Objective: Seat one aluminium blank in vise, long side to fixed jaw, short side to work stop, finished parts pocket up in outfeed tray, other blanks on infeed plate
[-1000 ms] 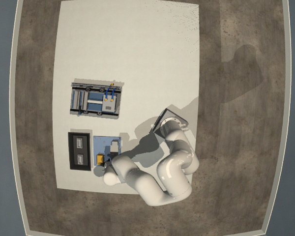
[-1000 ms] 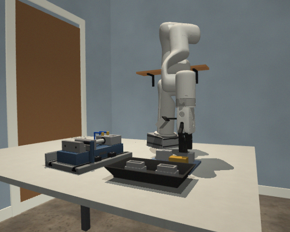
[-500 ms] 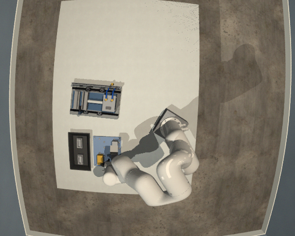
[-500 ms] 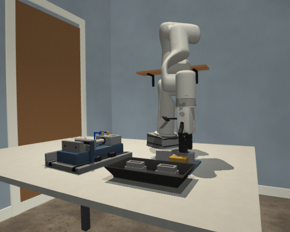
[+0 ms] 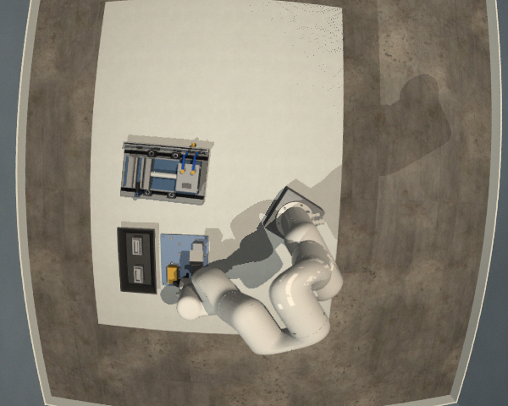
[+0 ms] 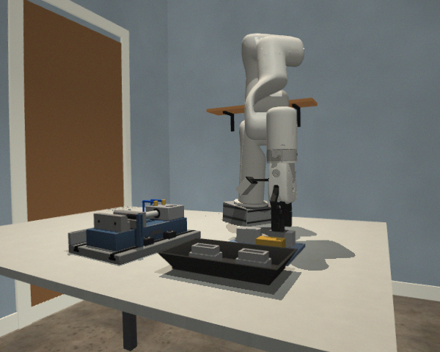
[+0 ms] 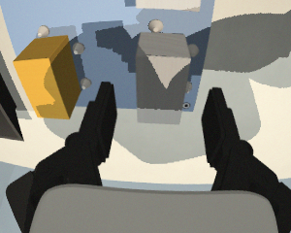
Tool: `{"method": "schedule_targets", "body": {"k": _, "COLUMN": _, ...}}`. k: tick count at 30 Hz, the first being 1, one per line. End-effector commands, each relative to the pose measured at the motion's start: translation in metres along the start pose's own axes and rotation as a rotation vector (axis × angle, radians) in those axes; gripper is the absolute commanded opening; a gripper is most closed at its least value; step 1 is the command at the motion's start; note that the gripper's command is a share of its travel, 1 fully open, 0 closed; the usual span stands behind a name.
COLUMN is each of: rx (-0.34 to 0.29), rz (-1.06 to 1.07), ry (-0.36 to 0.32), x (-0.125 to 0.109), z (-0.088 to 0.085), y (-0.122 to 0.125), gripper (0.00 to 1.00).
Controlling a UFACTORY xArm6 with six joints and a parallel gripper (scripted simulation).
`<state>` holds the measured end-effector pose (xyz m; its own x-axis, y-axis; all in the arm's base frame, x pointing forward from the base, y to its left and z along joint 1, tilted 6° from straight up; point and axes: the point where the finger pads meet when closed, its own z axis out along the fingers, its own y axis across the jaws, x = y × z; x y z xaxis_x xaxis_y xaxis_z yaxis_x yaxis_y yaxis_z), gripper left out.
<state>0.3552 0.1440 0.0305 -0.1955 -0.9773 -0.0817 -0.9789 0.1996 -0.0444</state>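
My gripper [image 6: 281,229] [image 7: 160,100] is open and empty, pointing down with its fingertips about level with the top of a shaded aluminium blank [image 6: 290,238] [image 7: 162,99], which shows between the fingers in the wrist view. A second aluminium blank [image 6: 248,235] [image 7: 169,4] and a brass blank [image 5: 172,273] [image 6: 269,241] [image 7: 48,84] also rest on the blue infeed plate [image 5: 168,251] [image 7: 26,15]. Two finished parts [image 5: 136,246] [image 5: 138,274] [image 6: 205,248] [image 6: 253,255] lie pocket up in the black outfeed tray [image 5: 120,262] [image 6: 224,268]. No blank shows in the opening of the vise [image 5: 164,166] [image 6: 106,239].
Small pins [image 7: 79,49] [image 7: 155,25] stand on the infeed plate near the blanks. The tray is left of the plate in the top view, and the vise is behind both. The work stop [image 5: 136,189] [image 6: 139,229] rises at the vise's near end. Blue hoses [image 5: 195,161] top its other block.
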Motion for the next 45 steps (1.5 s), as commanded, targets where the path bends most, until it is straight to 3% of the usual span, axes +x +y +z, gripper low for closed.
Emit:
{"method": "schedule_targets", "body": {"k": 1, "rx": 0.003, "rz": 0.0, "ry": -0.002, "x": -0.001, "z": -0.001, "y": -0.001, "gripper": 0.69}}
{"method": "schedule_targets", "body": {"k": 45, "rx": 0.003, "rz": 0.0, "ry": -0.002, "x": -0.001, "z": 0.013, "y": -0.001, "gripper": 0.69}}
